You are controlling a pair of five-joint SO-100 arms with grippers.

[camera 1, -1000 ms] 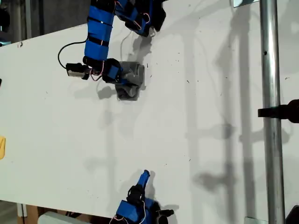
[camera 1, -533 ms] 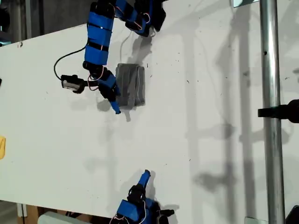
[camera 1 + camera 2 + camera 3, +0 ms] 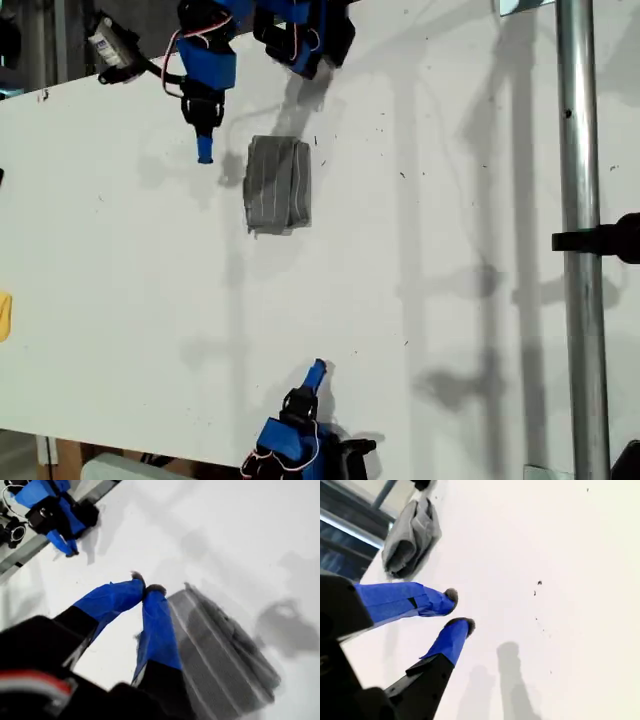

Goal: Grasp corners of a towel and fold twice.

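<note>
Two folds look done: the towel (image 3: pixel 277 185) lies as a compact grey bundle on the white table (image 3: pixel 430 300), at about 11 o'clock from the table's middle in the exterior view.

Several soft layers make it light, limp and likely to slide on the smooth top, so I judge any further hold should pinch all layers at a corner or the loose open edge, not the rounded fold. My first gripper (image 3: pixel 143 587) hovers just beside the towel, at 10 o'clock of it in the exterior view, its tips touching and holding nothing. My second gripper (image 3: pixel 456 610), well apart at 6 o'clock, has its tips a little parted, empty. Corners are buried in the folds; the first wrist view blurs the stripes.
</note>
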